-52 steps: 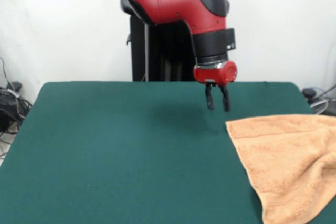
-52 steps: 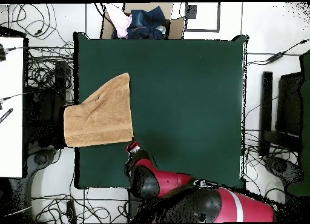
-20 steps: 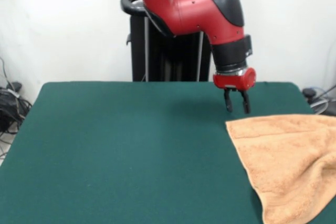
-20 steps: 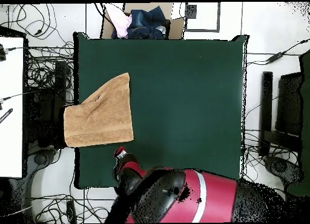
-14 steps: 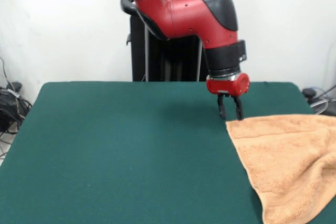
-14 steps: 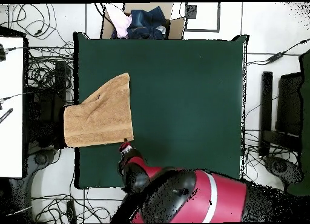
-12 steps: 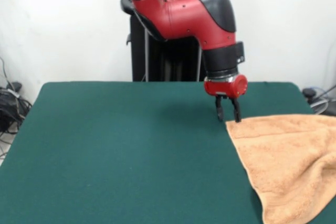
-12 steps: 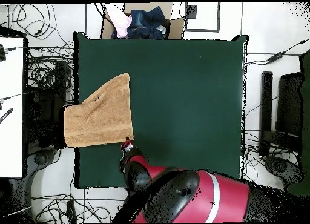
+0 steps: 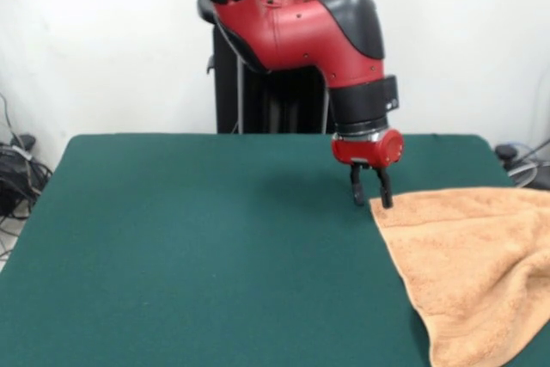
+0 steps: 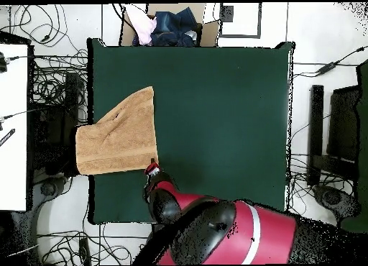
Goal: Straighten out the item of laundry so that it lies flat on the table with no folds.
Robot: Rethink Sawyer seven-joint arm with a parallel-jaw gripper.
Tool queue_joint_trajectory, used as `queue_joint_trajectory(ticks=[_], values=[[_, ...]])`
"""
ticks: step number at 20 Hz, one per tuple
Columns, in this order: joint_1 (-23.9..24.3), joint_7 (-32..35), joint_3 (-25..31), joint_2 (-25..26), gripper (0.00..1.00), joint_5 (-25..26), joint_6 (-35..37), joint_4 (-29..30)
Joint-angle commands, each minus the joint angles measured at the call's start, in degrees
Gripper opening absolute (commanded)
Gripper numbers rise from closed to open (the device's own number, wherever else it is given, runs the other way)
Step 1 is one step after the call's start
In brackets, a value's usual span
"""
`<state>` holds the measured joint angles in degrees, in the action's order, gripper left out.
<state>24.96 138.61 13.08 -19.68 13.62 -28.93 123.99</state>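
the tan towel (image 9: 473,268) lies rumpled at one side of the green surface (image 9: 198,247), and part of it hangs over the edge. just behind its corner the tool (image 9: 371,199) points down, fully open, holding nothing.

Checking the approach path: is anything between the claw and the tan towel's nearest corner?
Nothing visible. The open claw hangs right at the tan terry-cloth towel corner, one finger over the towel and the other just off its edge.
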Motion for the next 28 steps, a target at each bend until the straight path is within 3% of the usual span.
queue_joint_trajectory(ticks=[1, 12, 17, 28], values=[[-2.4, 6.2, -1.7, 4.8, 1.0, -3.6, -1.3, -10.0], [-3.5, 6.8, -1.8, 4.9, 1.0, -4.3, -1.5, -9.5], [-5.1, 7.3, -2.8, 8.3, 1.0, -5.2, -3.6, -11.0], [-5.8, 7.8, -1.2, 9.4, 1.0, -4.6, -2.8, -12.0]])
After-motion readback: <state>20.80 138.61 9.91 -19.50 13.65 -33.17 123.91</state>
